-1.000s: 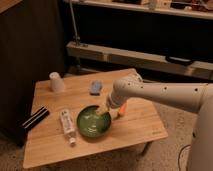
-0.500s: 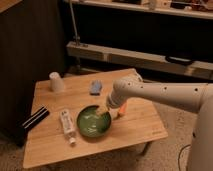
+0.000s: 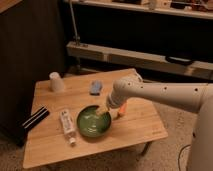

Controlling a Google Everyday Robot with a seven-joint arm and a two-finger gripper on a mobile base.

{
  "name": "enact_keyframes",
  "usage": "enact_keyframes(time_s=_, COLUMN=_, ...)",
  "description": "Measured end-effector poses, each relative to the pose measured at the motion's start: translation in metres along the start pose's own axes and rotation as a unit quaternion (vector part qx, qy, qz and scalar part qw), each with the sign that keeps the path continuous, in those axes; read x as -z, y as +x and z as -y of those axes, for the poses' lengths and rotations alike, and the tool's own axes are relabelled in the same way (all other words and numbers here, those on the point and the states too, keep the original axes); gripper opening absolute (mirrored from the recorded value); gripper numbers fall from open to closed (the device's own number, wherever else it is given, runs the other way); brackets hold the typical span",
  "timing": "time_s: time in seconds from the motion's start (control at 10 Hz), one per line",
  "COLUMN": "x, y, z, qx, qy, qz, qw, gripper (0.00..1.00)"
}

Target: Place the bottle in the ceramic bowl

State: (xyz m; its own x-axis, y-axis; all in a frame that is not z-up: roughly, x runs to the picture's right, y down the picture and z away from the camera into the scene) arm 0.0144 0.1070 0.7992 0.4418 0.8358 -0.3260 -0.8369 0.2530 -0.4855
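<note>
The bottle (image 3: 66, 125) lies flat on the wooden table (image 3: 135, 125), just left of the green ceramic bowl (image 3: 93, 122), cap end toward the front. The bowl sits near the table's front middle and looks empty. My gripper (image 3: 106, 112) hangs at the end of the white arm (image 3: 160, 95), over the bowl's right rim, well apart from the bottle. Nothing shows in it.
A white upturned cup (image 3: 56, 81) stands at the back left corner. A small blue object (image 3: 96, 87) lies at the back middle. A black flat box with white stripes (image 3: 34, 119) overhangs the left edge. A low shelf (image 3: 125, 55) runs behind the table.
</note>
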Motion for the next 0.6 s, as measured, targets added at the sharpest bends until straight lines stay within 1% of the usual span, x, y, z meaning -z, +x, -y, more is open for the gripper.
enact_keyframes(time_s=0.5, x=0.0008, y=-0.0001, z=-0.0002, qx=0.001, qy=0.001, qz=0.000, qw=1.0000, gripper=0.80)
enact_keyframes(time_s=0.6, x=0.0028, y=-0.0016, z=-0.0032, qx=0.009, qy=0.005, qz=0.007, qw=0.9999, gripper=0.80)
